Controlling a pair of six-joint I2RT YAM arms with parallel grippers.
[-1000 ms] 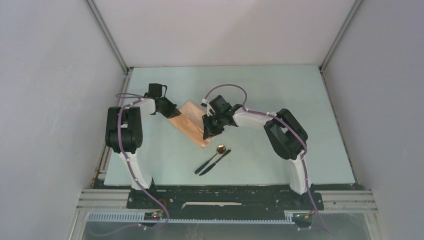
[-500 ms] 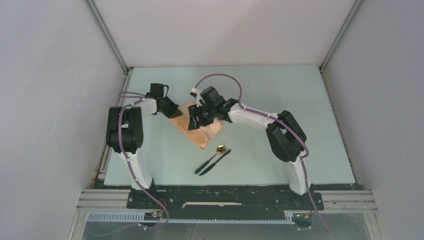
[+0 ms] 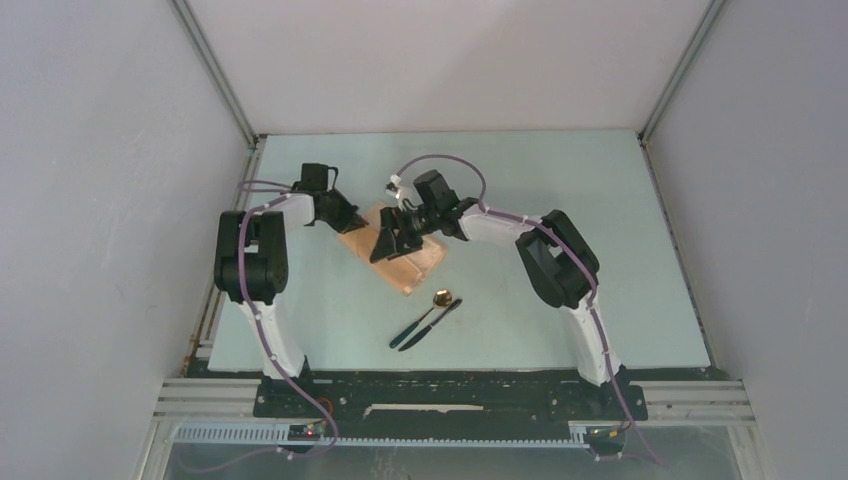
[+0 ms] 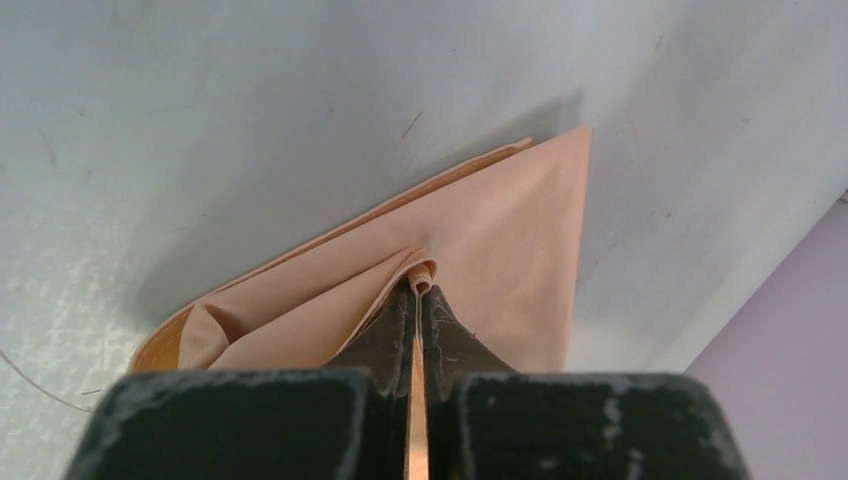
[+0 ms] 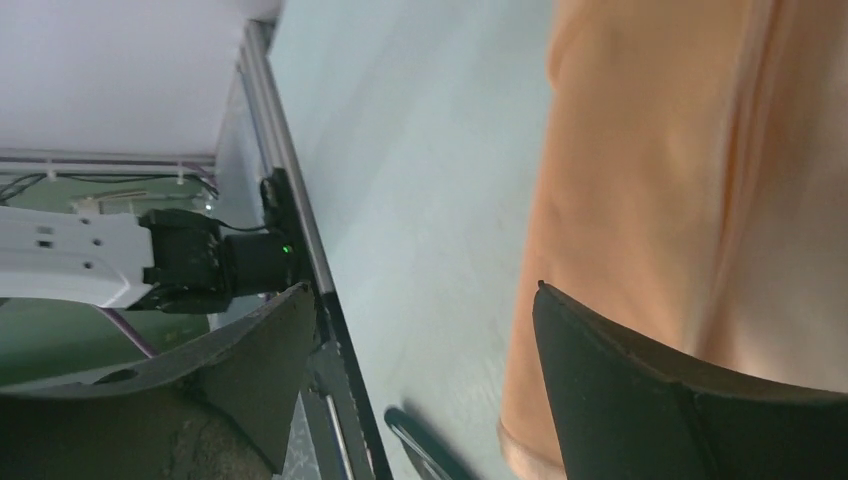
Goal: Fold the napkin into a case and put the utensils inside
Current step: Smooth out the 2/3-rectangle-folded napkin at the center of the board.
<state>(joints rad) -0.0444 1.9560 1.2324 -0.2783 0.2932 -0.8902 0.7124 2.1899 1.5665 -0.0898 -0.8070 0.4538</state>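
Note:
The peach-tan napkin (image 3: 415, 265) lies folded in a layered oblong at mid-table; whether it forms a case I cannot tell. My left gripper (image 3: 352, 225) is shut on a rolled fold at its far-left edge, and in the left wrist view a sliver of napkin (image 4: 510, 230) shows between the closed left gripper (image 4: 421, 290). My right gripper (image 3: 385, 245) hangs open over the cloth's left part. In the right wrist view, one side of the right gripper (image 5: 422, 300) is over the napkin (image 5: 680, 180), the other over bare table. The utensils, a gold-bowled spoon (image 3: 441, 298) and a dark knife (image 3: 432, 324), lie just in front.
The pale green table (image 3: 560, 200) is enclosed by white walls on three sides. In the right wrist view a dark rail (image 5: 300, 240) marks the table's edge, with an arm's base (image 5: 190, 265) beyond it and a dark utensil handle (image 5: 425, 445) low down.
My right gripper shifted a little left and farther in over the napkin and opened, letting go of the cloth, which is now folded shorter. The left gripper stayed pinched on the edge.

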